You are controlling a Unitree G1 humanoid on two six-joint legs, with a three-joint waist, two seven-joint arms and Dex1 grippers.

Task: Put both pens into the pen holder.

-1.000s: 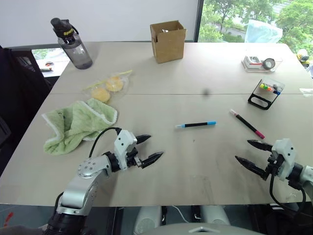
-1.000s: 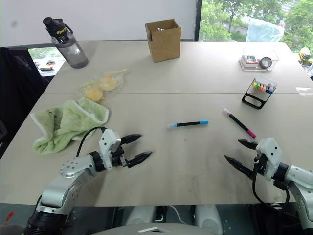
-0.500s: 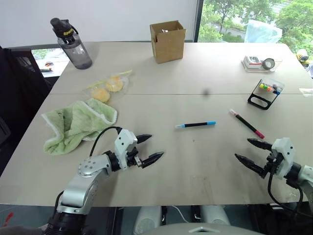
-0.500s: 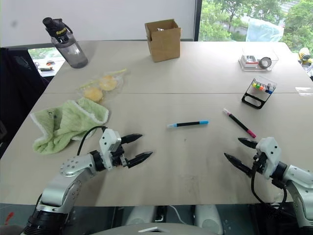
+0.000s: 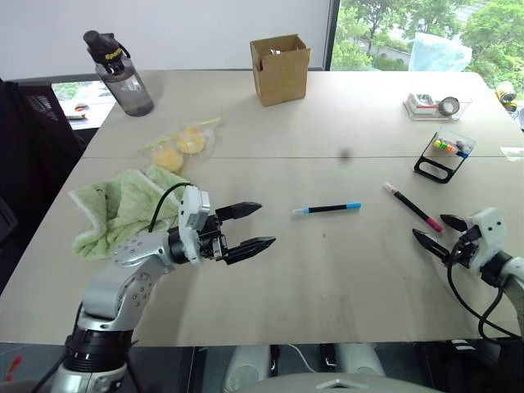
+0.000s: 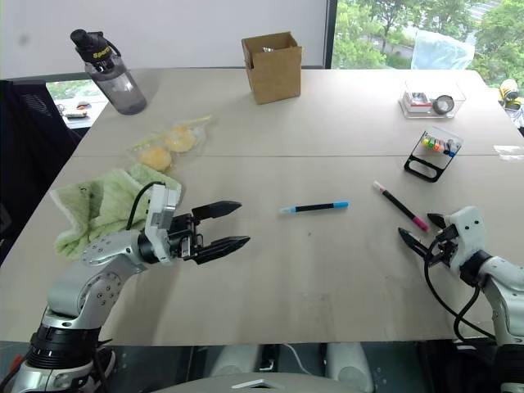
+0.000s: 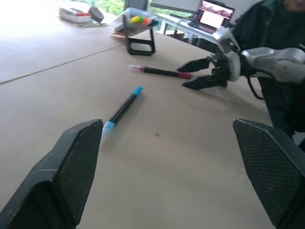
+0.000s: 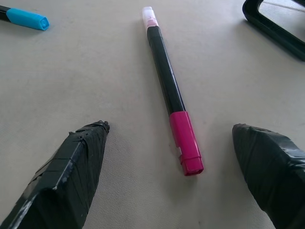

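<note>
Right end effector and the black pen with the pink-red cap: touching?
Apart. The right wrist view shows the black pen with the pink-red cap lying on bare table between the open right end effector fingers, gaps on both sides.

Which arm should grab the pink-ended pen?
Right. Its end effector is open beside the pink-ended pen, which lies between its fingers in the wrist view. The left end effector is nearer the blue-capped pen.

Black pens (image 5: 328, 209), one blue-tipped, one (image 5: 413, 207) pink-capped; green cloth (image 5: 123, 206).
</note>
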